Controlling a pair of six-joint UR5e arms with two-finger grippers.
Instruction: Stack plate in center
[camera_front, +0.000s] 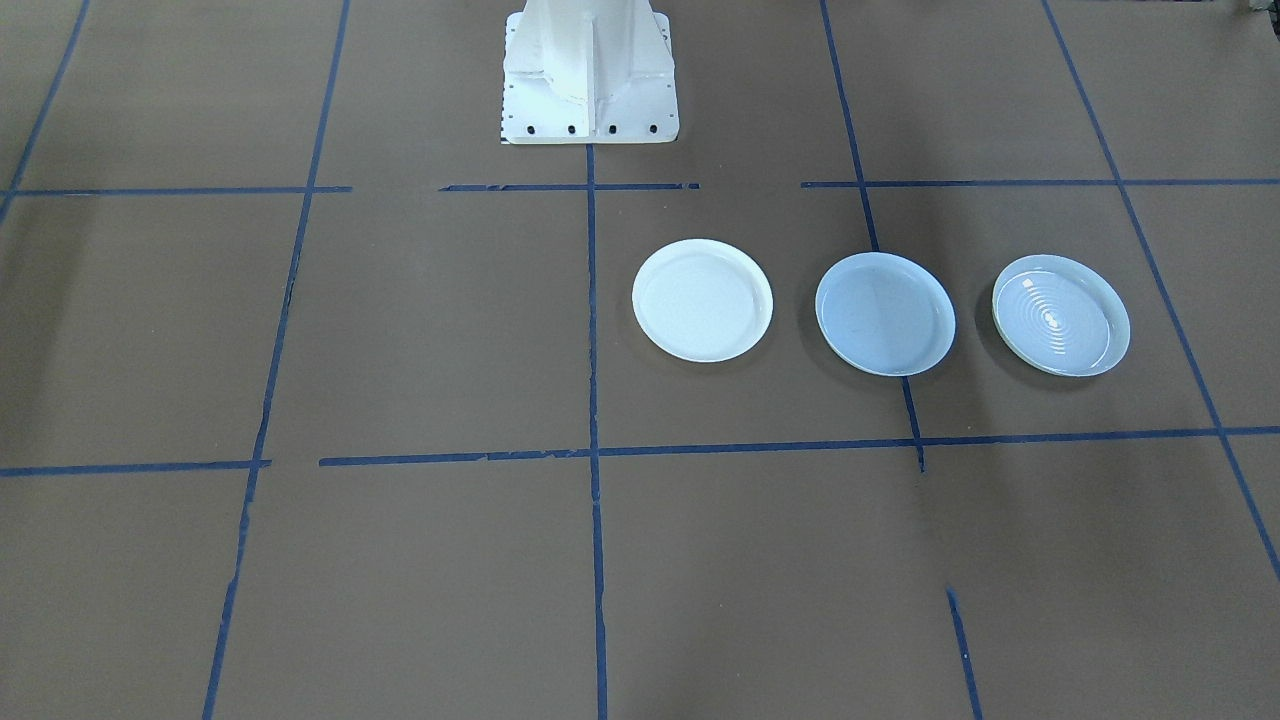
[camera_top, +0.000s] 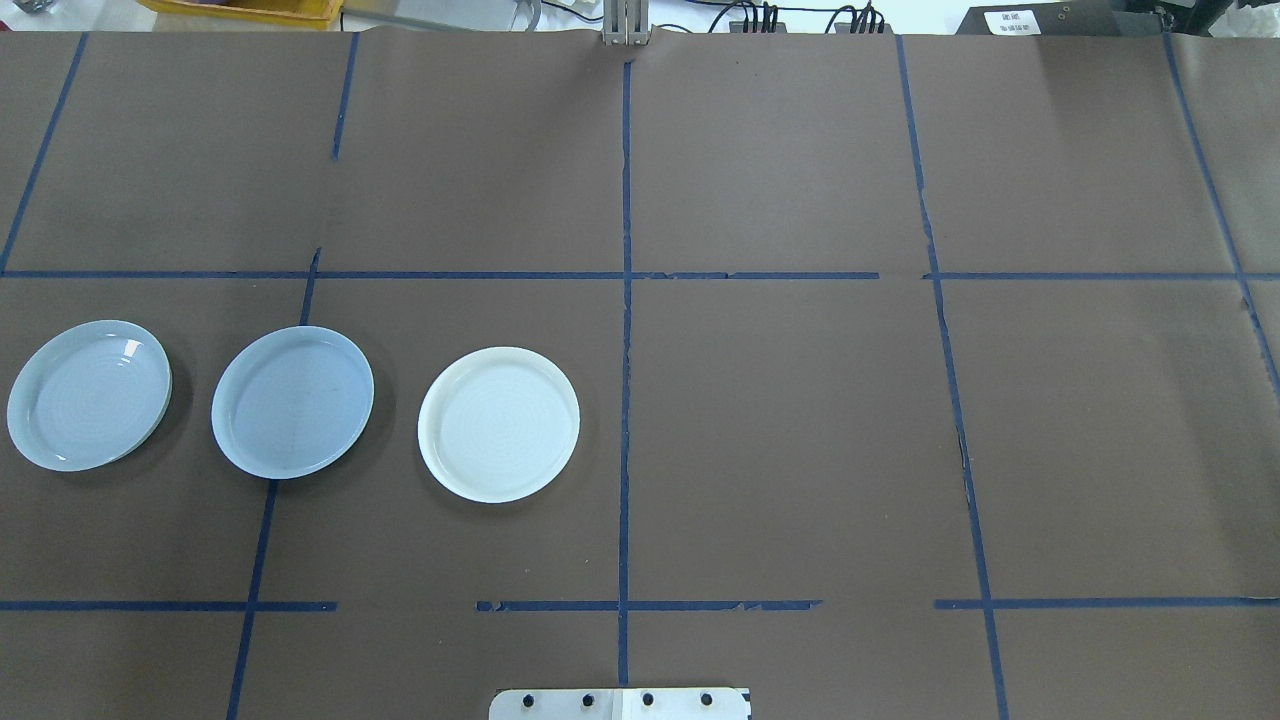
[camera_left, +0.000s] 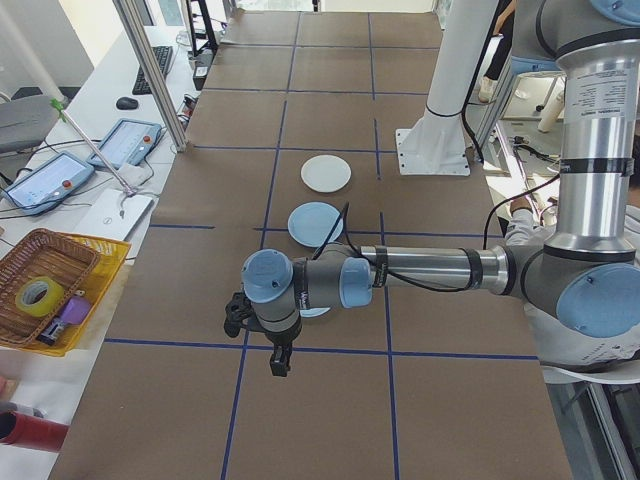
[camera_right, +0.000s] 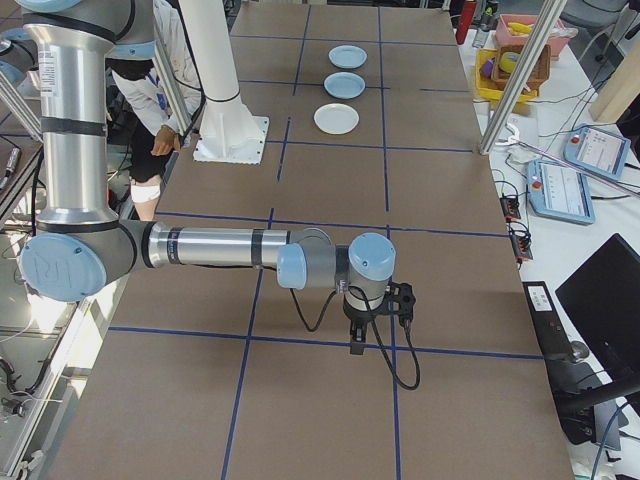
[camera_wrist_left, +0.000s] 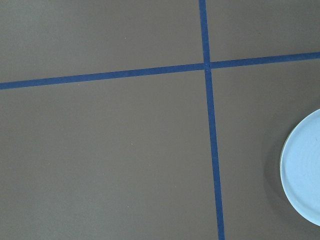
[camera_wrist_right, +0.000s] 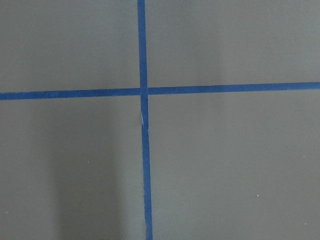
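Nothing is stacked yet. The brown-papered bench (camera_top: 780, 420), gridded with blue tape (camera_top: 625, 300), carries three plates in a row on the robot's left half, each apart from its neighbours: the pale blue plate (camera_top: 292, 401) in the middle, the white plate (camera_top: 498, 423) toward the bench's middle, the ringed plate (camera_top: 88, 394) outermost. Both arms hang over bare paper, the left claw (camera_left: 276, 352) near the ringed plate, the right claw (camera_right: 358, 338) well away; whether either is clenched I cannot tell. Tablets (camera_left: 85, 160) and a basket (camera_left: 45, 285) sit alongside.
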